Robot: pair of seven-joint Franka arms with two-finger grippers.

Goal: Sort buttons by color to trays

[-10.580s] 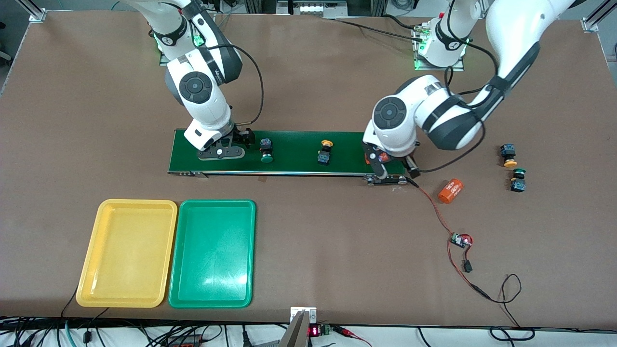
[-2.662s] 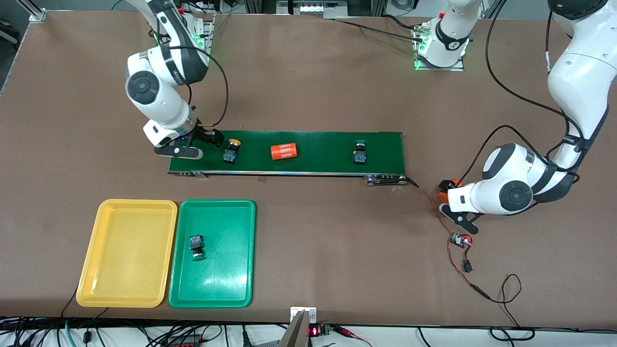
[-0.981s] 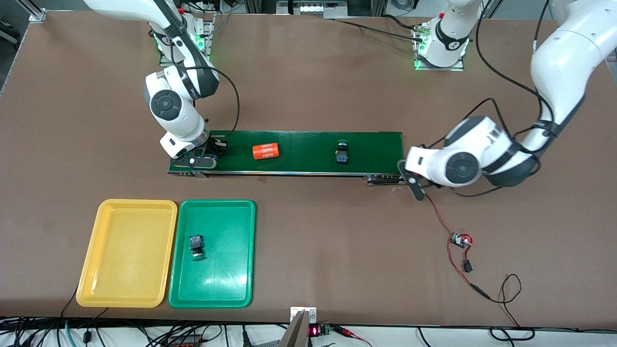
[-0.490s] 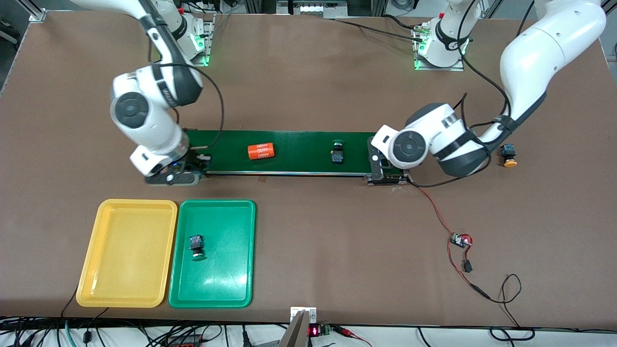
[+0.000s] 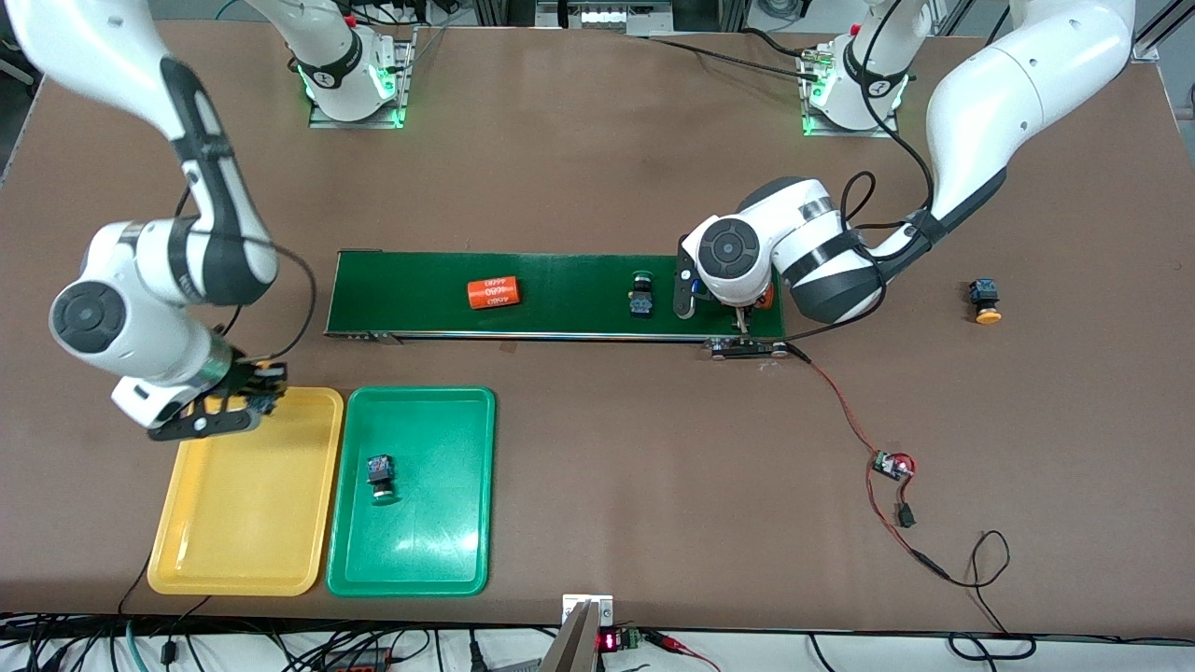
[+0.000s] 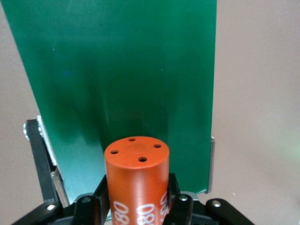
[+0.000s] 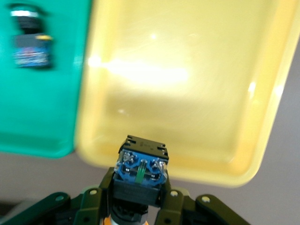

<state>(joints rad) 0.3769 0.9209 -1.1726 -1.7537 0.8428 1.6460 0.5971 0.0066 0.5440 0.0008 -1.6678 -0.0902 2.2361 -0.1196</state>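
Right hand (image 5: 229, 403) hangs over the rim of the yellow tray (image 5: 233, 541) that lies closest to the conveyor belt (image 5: 569, 280), fingers clamped on a button (image 7: 140, 171). In the right wrist view the button's black-and-blue body faces the camera; the cap is tucked down between the fingers, and only a sliver of orange-yellow shows at its base. The yellow tray's floor is bare beneath it.

Green tray (image 5: 439, 560) sits just beside the yellow tray, toward the left arm's end of the table (image 5: 597, 168). One green-capped button (image 5: 378, 474) lies on its side in it, roughly mid-tray.

Left hand (image 5: 724, 313) is over the conveyor belt at the end toward the left arm, clamped around an orange cylinder (image 6: 136, 180) with white print. The left wrist view shows the cylinder's flat end with four small holes facing the camera, the fingers pressed to both sides, and the green belt surface underneath.

On the belt: a second orange cylinder (image 5: 492, 293) lies on its side toward the right arm's end; another green-capped button (image 5: 640, 296) sits between that cylinder and the left hand, near the hand.

A yellow-capped button (image 5: 984, 301) rests on the bare table well apart from the belt, toward the left arm's end.

A small circuit board (image 5: 892, 464) with red and black wires lies on the table nearer the front camera than the belt's end.
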